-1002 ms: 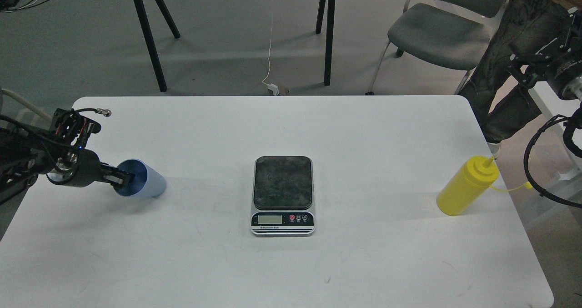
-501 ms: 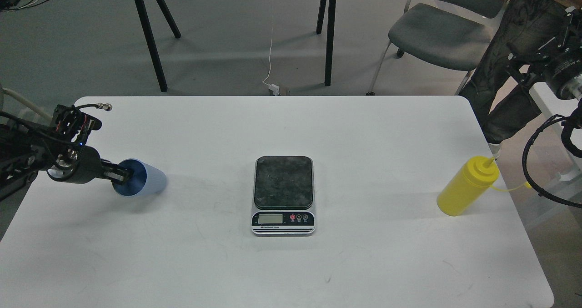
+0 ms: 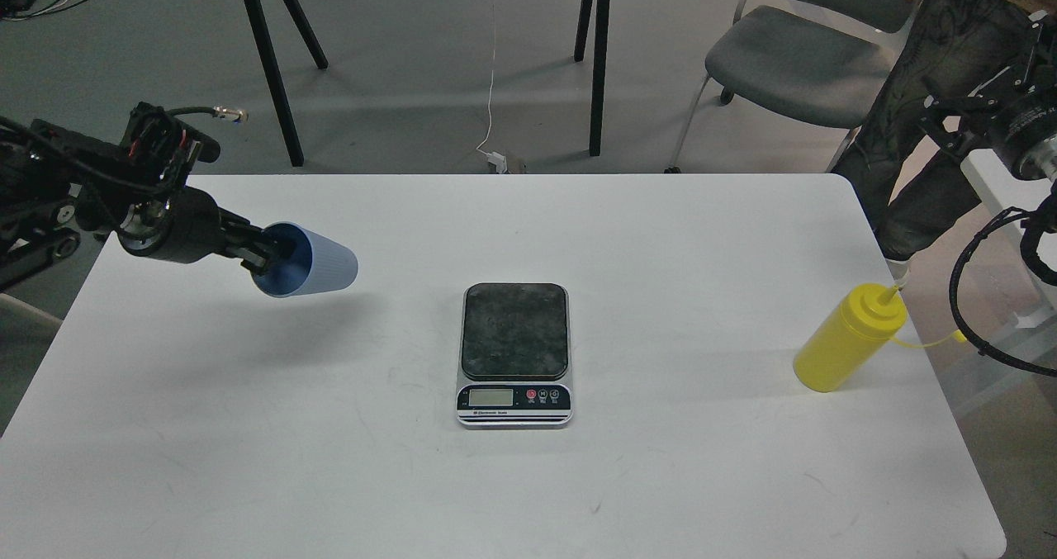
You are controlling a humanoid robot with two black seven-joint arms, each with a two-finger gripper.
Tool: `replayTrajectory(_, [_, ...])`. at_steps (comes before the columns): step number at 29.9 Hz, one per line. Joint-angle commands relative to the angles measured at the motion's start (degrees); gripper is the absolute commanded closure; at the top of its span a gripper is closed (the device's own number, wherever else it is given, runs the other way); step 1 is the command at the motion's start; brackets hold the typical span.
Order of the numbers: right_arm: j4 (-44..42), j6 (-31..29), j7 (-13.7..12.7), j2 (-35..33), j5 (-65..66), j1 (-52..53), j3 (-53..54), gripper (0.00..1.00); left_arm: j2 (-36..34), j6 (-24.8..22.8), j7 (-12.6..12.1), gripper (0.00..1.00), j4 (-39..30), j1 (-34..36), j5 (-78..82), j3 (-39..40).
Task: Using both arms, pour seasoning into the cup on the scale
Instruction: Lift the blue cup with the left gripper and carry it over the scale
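Note:
My left gripper is shut on the rim of the light-blue cup and holds it in the air over the table's left side, its mouth turned toward me. The scale sits at the table's middle, its dark plate bare. The yellow seasoning bottle stands near the table's right edge, its tethered tip cap hanging off to the right. My right arm is at the far right beyond the table; its gripper is small and dark, and its fingers cannot be told apart.
The white table has its edges in view on all sides but the near one. A person's legs stand by the back right corner. A grey chair and black table legs stand behind on the floor.
My left gripper has lifted the cup off the table and carried it up and to the right, toward the scale. The right arm, bottle and scale have hardly moved.

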State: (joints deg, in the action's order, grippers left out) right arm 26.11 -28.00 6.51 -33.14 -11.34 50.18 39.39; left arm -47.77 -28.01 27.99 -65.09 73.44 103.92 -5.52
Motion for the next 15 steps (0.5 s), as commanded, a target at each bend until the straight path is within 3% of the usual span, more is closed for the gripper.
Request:
replayTrajectory(1, [0.00, 0.00, 0.08, 0.00, 0.00, 0.01, 0.08, 0.00, 1.62, 0.01, 0.01, 0.95, -4.95, 4.95, 2.24, -0.02])
replayTrajectory(10, [0.00, 0.00, 0.17, -0.17, 0.00, -0.25, 0.69, 0.00, 14.71, 0.01, 0.01, 0.95, -6.10, 13.39, 3.40, -5.01])
replayTrajectory(15, [0.00, 0.00, 0.17, -0.61, -0.09, -0.69, 0.87, 0.00, 20.17, 0.01, 0.01, 0.95, -6.02, 14.28, 3.48, -8.10])
